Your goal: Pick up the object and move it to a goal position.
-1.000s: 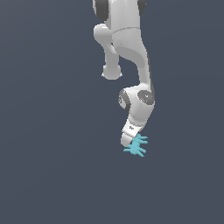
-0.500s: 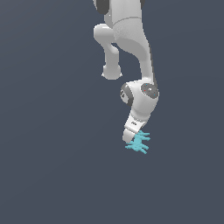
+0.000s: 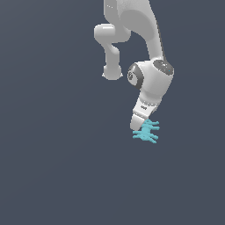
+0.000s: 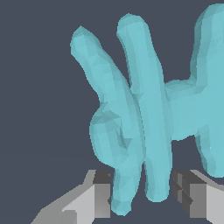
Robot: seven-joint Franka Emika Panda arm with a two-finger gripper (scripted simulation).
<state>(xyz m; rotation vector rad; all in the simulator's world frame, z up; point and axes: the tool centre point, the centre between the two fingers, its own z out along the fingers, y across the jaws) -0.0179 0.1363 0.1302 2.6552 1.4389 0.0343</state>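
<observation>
Tool (image 4: 142, 192): we record its jaws standing either side of two prongs of the object (image 4: 148, 109), narrow gaps visible at both pads, yet it grips.

Object, exterior view (image 3: 146, 131): at the tool's tip, carried along with it.

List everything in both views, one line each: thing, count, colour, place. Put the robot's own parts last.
Spiky object: one, cyan, at the gripper's tip over the plain dark grey ground; in the wrist view two of its prongs reach down between the fingers.
Ground: one, dark grey-blue, fills the background of both views.
Arm: one, white with grey joints, coming down from the exterior view's top.
Gripper: one, grey fingers on either side of the prongs; it holds the object.
</observation>
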